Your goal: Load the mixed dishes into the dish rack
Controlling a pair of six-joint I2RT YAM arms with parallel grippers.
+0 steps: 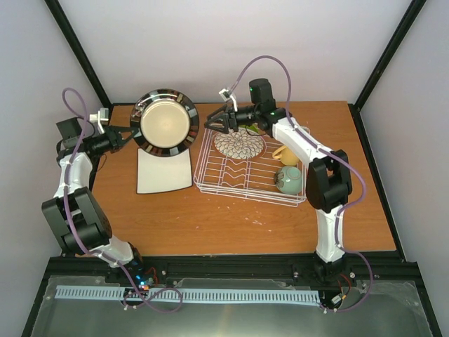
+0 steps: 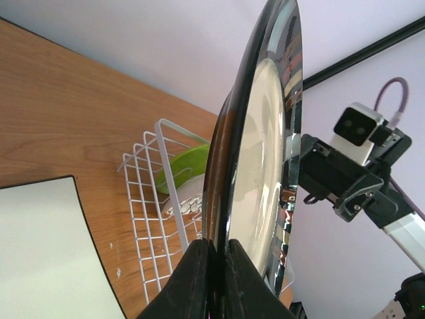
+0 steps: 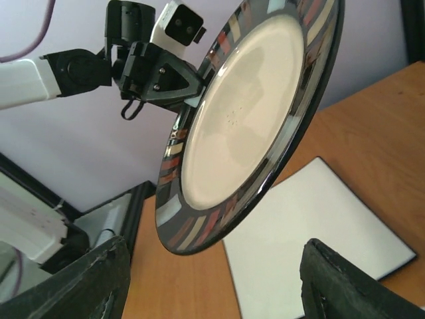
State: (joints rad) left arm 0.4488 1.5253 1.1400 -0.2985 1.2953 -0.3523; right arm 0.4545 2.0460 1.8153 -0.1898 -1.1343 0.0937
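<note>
Left gripper (image 1: pixel 131 134) is clamped tight on the cream plate (image 1: pixel 167 123), its fingers (image 2: pixel 199 282) pinching the left rim. The plate is up in the air, tipped nearly on edge, over the far end of the square plate (image 1: pixel 163 172) lying flat on the table (image 1: pixel 210 225).

Right gripper (image 1: pixel 212 123) has its jaws spread wide and empty, just beside the plate's opposite rim and not touching it. That's the relation that counts: the plate sits between the two grippers, directly left of the right one, rim-on to its open jaws. It looks like a handover is being set up.

The rack (image 1: pixel 238 177) lies right of the plate, below the right arm, so that arm is the nearer one for loading. Already in it are the petal plate (image 1: pixel 239 144), the mug (image 1: pixel 286 154) and the bowl (image 1: pixel 289 180). The left wrist view also shows the green plate (image 2: pixel 186 166) standing at the rack's end.

As for surfaces, the plate is round and glazed, with a dark mirror-bright rim banded in coloured blocks and a smooth cream well. It's probably slick, and the edge is thin, so the right jaws would need to straddle the rim squarely. The rack is thin white wire with wavy uprights — narrow slots that call for the plate going in on edge.
</note>
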